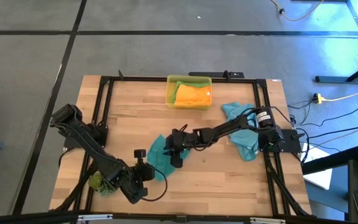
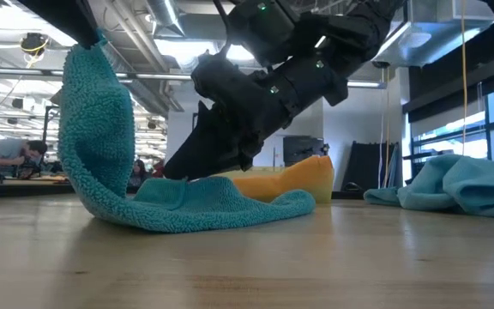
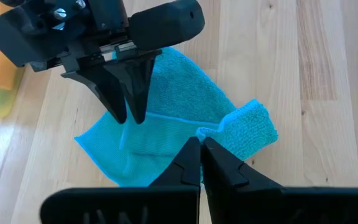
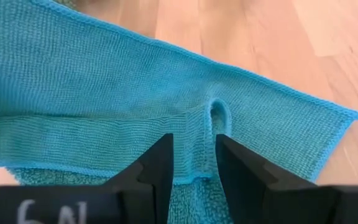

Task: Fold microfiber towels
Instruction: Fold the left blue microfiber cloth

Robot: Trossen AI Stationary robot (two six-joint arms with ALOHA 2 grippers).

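Left gripper (image 1: 140, 153) was clenched on one corner of the teal towel (image 1: 158, 155) and held it lifted off the table (image 1: 229, 186), judged so the raised flap could be carried over the rest for a fold; right gripper (image 1: 178, 151) was pressed down on the flat part of the same towel, judged to be pinning it so the cloth wouldn't drag while the corner was lifted; its fingers (image 4: 160, 165) stood part open with a small pucker of cloth between them, nothing lifted, so more a pin than a grasp.

Other towels: orange towel (image 1: 192, 94) sat in the yellow bin (image 1: 170, 87) at the far edge; a second teal towel (image 1: 244, 134) lay crumpled under the right arm near its base; green cloth (image 1: 101, 182) showed by the left arm's base, too hidden to say whether towel or not.

Views: the high view gave layout only; the lift was invisible from above; the low view showed the raised corner standing well above the table, curving down into the flat part, with the right gripper's tips down on the cloth; the left wrist view showed both grippers on the one towel, left fingers (image 3: 185, 168) shut on the edge; the right wrist view alone showed the gap between the right fingers and the pucker.
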